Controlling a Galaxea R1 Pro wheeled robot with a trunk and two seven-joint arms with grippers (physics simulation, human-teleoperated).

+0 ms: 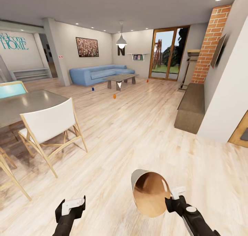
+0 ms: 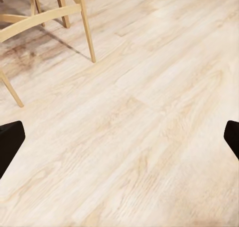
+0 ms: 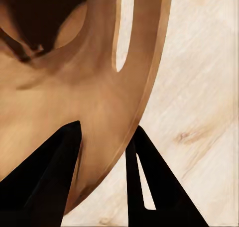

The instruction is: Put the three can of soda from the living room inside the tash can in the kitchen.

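Head view: right end effector clamped on trash can rim, left end effector apart, empty. Soda cans far across floor near sofa. Next: drive closer.

Three cans on floor before sofa, around low table; chair near left.
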